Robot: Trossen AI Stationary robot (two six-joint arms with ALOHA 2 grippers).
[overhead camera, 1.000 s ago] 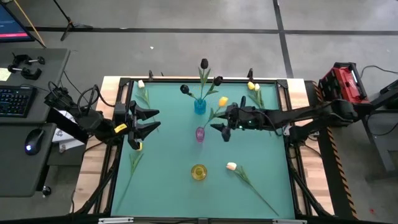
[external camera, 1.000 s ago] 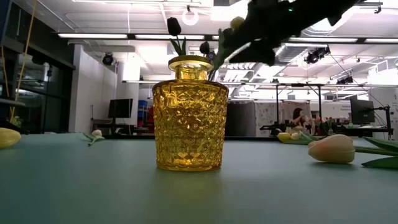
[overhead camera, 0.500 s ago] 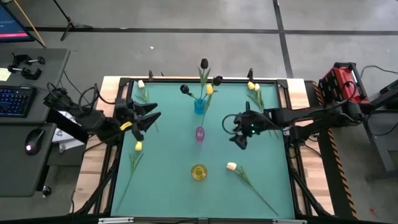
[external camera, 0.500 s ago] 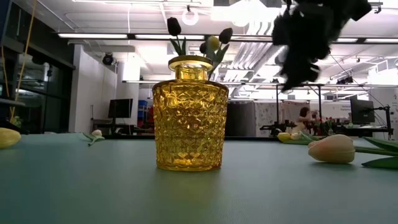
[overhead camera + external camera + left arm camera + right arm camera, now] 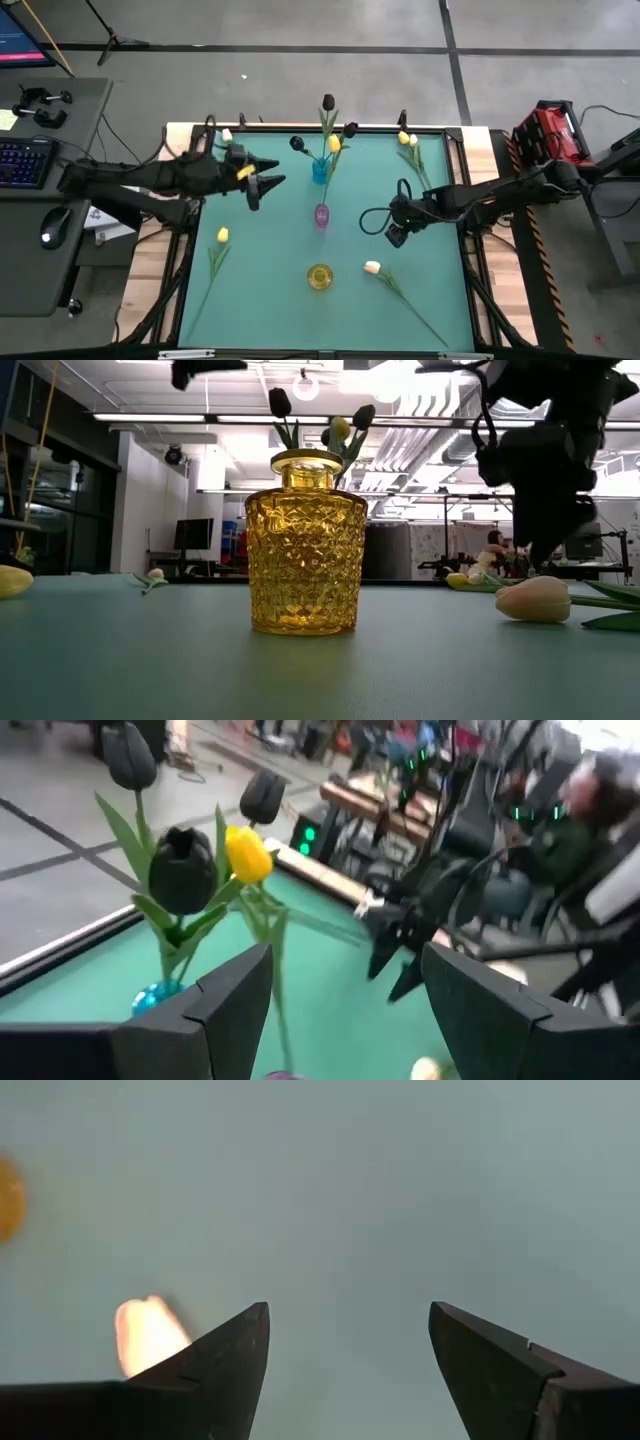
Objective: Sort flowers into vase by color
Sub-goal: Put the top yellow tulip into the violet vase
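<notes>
The left gripper [image 5: 268, 186] hangs with its fingers spread wide and nothing between them, aimed at the blue vase [image 5: 321, 171], which stands just ahead of its tips. That vase holds only dark tulips [image 5: 297, 144], and the one yellow tulip [image 5: 334, 144] beside them stands in the purple vase, so the colours are not mixed there. I judge the risk plain: a reach for the yellow stem could snag the dark stems beside it, drag them out, or tip the small vase. Behind and to the side of this gripper a yellow tulip [image 5: 222, 236] lies on the mat near the table's left edge [image 5: 181, 262], with open mat around it. The small purple vase [image 5: 321, 215] stands with its yellow tulip between the two grippers, and the yellow glass vase [image 5: 320, 277] stands nearer the front edge, empty, with bare mat around both.

The right gripper [image 5: 394, 236] hovers over the mat, fingers wide apart and empty. The peach tulip [image 5: 372, 267] lies just beside and below it, its stem running toward the front corner. A careless descent could press the bud flat or push it toward the yellow glass vase. More tulips [image 5: 406, 140] lie near the far edge, well apart from this gripper.
</notes>
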